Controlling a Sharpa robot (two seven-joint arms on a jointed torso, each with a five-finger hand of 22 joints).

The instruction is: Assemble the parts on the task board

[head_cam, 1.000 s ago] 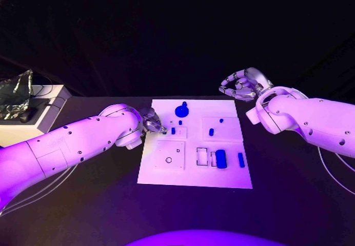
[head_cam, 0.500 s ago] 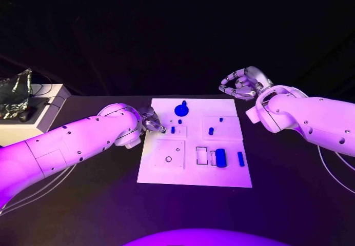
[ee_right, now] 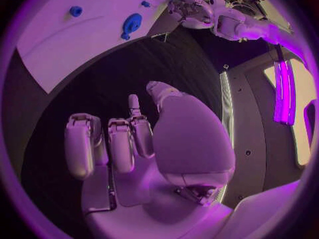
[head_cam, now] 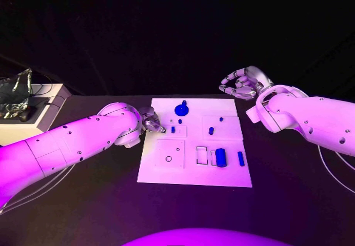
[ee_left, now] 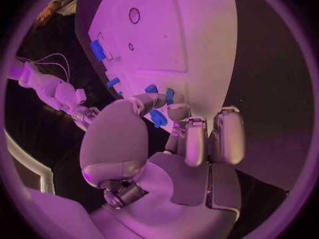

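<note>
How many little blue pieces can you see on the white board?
6 at least: the big round piece at the far edge, pegs at, a block and a bar nearer. The left hand may hide more.

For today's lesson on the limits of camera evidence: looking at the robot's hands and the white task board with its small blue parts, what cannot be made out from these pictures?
- Head view: the silver left hand at the white task board edge is partly hidden by its own white arm.
- Left wrist view: whether the fingers grip the small blue part or merely touch it; the thumb covers the contact.
- Head view: the small blue pegs are too small to tell their shape.
- Right wrist view: the board's far side is cut off.
</note>
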